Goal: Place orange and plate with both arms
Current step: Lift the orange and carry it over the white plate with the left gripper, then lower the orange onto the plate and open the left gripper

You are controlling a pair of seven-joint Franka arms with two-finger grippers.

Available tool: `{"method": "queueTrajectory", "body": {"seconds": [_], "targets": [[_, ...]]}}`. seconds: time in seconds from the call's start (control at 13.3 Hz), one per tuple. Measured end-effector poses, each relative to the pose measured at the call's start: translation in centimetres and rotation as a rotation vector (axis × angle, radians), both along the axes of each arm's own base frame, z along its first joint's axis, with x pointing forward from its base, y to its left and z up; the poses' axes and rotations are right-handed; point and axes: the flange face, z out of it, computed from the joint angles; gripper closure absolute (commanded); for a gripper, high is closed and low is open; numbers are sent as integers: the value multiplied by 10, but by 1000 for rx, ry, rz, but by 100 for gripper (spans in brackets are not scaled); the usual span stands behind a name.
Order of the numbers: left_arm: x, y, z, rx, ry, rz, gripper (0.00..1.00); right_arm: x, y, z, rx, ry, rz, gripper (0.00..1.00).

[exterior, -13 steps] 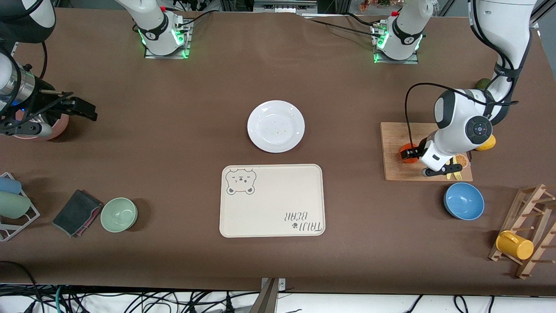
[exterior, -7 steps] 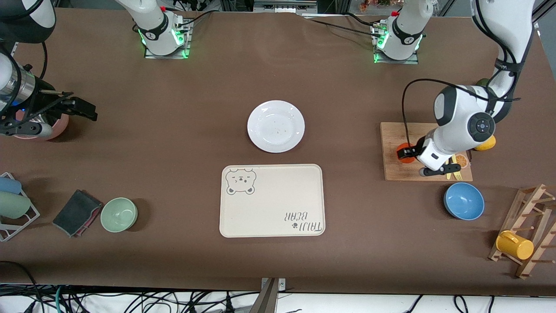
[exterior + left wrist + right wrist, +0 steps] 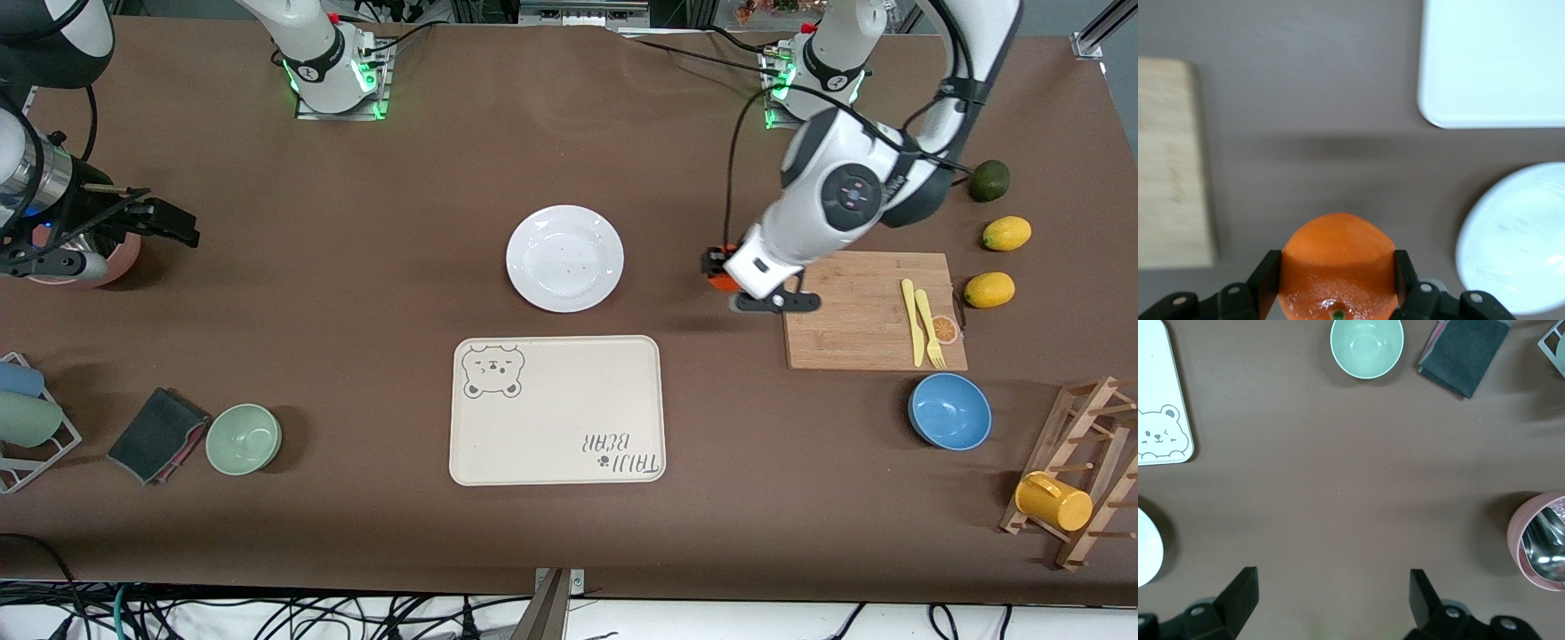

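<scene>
The small reddish-orange orange (image 3: 722, 281) (image 3: 1338, 263) is clamped between the black fingers of my left gripper (image 3: 716, 268) (image 3: 1338, 273), in the air over bare brown table between the wooden cutting board (image 3: 876, 311) and the plate. The white glossy plate (image 3: 564, 258) (image 3: 1518, 240) lies flat mid-table, with nothing on it but tiny specks. My right gripper (image 3: 171, 222) (image 3: 1331, 593) waits open over the right arm's end of the table, nothing between its fingers.
A cream bear-printed tray (image 3: 557, 410) lies nearer the camera than the plate. The cutting board carries yellow cutlery (image 3: 920, 322). Two lemons (image 3: 1006, 233), a green fruit (image 3: 989, 180), a blue bowl (image 3: 949, 411), a mug rack (image 3: 1071, 498), a green bowl (image 3: 244, 438), a cloth (image 3: 158, 435) and a pink cup (image 3: 1541, 540) stand around.
My left arm has lifted the orange off the cutting board and carried it toward the plate. The right arm has not moved.
</scene>
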Motion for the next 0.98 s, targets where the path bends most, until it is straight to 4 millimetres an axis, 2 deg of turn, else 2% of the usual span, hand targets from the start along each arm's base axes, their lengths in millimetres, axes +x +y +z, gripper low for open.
{"method": "queueTrajectory", "body": {"seconds": [0.15, 0.38, 0.6, 0.75, 0.98], "targets": [[-17, -54, 2, -1, 20, 12, 100, 0, 0, 0, 0, 0, 0, 0], [-31, -120, -21, -25, 73, 22, 100, 0, 0, 0, 0, 0, 0, 0], [-30, -157, -57, -74, 81, 59, 100, 0, 0, 0, 0, 0, 0, 0], [-37, -178, -79, -96, 83, 83, 100, 0, 0, 0, 0, 0, 0, 0], [-44, -199, -91, -107, 92, 115, 100, 0, 0, 0, 0, 0, 0, 0]]}}
